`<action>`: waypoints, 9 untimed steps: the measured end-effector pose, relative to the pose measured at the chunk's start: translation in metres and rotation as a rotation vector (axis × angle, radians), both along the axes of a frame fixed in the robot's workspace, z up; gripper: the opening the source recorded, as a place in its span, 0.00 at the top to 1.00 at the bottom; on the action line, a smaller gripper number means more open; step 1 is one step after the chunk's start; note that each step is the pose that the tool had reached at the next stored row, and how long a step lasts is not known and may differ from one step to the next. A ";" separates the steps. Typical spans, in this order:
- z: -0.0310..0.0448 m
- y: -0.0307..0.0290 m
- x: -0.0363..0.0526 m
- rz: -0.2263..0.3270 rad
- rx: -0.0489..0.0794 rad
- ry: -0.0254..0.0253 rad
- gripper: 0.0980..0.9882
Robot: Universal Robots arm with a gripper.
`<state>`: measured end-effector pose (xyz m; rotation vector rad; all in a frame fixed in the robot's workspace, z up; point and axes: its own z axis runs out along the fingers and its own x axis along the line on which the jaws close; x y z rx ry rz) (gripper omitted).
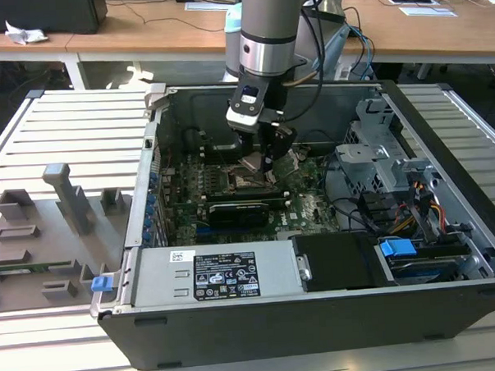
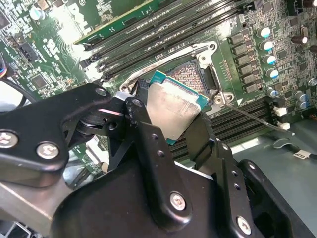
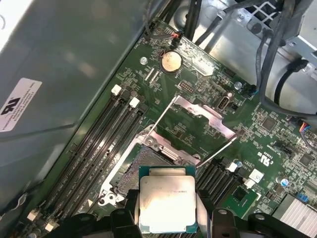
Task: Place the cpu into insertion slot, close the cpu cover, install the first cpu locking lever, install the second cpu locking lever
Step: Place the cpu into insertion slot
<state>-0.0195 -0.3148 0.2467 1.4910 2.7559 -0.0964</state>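
In the first wrist view, the cpu (image 3: 166,203) concealed part of the insertion slot (image 3: 128,171). In the exterior view, the gripper (image 1: 265,158) obscured that slot, whose interior could not be determined.

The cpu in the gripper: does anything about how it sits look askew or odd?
The cpu, held by the gripper above the insertion slot, looks turned: in both wrist views its edges do not run parallel to the slot's rim. Nothing looks damaged.

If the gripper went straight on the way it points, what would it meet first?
Likely the insertion slot: the gripper, holding the cpu, points at it; the gap is hard to judge.
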 end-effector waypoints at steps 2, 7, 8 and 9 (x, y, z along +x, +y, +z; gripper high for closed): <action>0.0000 0.0000 0.0000 -0.024 -0.003 0.0000 0.50; 0.0000 0.0000 0.0000 -0.099 -0.013 0.0000 0.50; -0.0001 0.0000 0.0000 -0.121 -0.015 0.0001 0.50; -0.0001 0.0000 0.0000 -0.139 -0.017 0.0001 0.50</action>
